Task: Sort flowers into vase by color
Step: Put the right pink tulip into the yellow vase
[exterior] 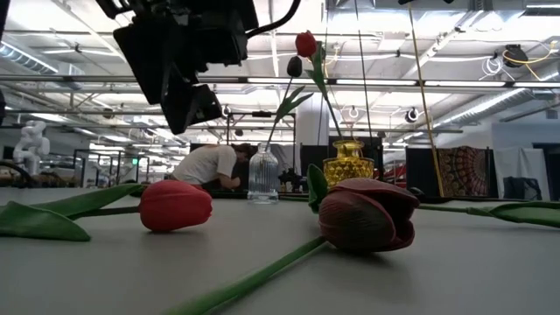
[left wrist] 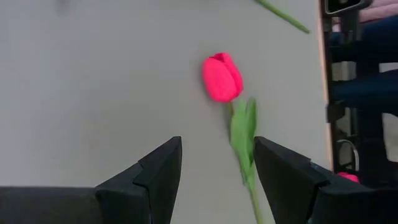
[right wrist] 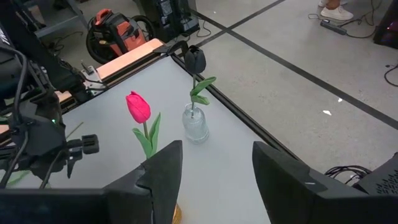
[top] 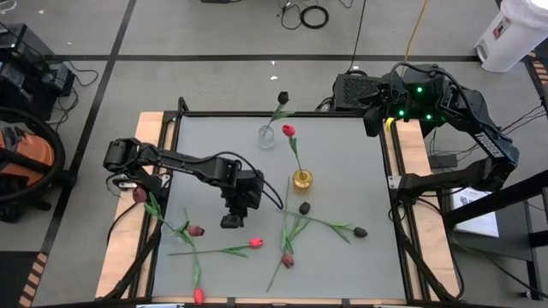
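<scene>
My left gripper (top: pixel 233 220) hangs open above the table, beside a red-pink tulip (top: pixel 255 244) that lies flat. In the left wrist view that tulip's head (left wrist: pixel 222 78) lies ahead of the open fingers (left wrist: pixel 217 180), and its stem and leaf (left wrist: pixel 244 140) run back between them, nearer one finger. A clear vase (top: pixel 267 137) holds a black tulip (top: pixel 282 98). A gold vase (top: pixel 302 180) holds a red tulip (top: pixel 288 130). My right gripper (right wrist: pixel 217 168) waits open at the far right corner, off the mat.
More tulips lie loose on the mat: maroon ones (top: pixel 197 231) (top: pixel 288 259) (top: pixel 139 195), black ones (top: pixel 304 208) (top: pixel 360 231) and a red one (top: pixel 199 296) at the near edge. Their stems cross near the middle. A person bends over in the room beyond (exterior: pixel 214 164).
</scene>
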Controlling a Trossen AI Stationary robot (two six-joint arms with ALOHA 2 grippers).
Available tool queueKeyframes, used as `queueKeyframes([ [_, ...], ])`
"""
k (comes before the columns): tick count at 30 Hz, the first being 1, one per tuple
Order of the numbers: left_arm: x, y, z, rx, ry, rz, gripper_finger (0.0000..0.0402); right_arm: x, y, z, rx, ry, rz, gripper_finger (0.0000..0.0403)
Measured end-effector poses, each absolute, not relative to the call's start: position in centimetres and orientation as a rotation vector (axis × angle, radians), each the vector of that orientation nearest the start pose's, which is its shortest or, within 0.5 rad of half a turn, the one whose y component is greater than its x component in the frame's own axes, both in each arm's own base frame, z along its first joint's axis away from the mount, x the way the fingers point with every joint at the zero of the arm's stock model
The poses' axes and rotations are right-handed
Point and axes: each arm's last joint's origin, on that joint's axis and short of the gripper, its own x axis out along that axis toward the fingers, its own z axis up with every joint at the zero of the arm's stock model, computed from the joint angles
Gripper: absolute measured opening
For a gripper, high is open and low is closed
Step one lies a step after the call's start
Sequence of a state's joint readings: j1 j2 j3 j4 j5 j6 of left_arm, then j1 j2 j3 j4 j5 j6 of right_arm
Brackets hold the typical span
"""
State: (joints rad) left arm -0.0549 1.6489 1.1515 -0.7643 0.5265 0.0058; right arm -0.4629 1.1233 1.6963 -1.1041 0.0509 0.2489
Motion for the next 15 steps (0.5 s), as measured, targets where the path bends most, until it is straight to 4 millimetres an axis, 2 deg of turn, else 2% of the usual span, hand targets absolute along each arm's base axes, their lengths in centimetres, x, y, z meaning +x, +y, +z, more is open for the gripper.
queueKeyframes([
  [9, 31.3, -4.6, 21.3, -0.295, 1.241, -0.524, 0.0205, 14.5, -7.4, 47.6, 0.348, 0.461, -0.566, 0.0187],
  [15, 31.7, -5.9, 21.1, -0.32, 1.235, -0.443, 0.0205, 14.5, -7.4, 47.6, 0.348, 0.461, -0.566, 0.0187],
])
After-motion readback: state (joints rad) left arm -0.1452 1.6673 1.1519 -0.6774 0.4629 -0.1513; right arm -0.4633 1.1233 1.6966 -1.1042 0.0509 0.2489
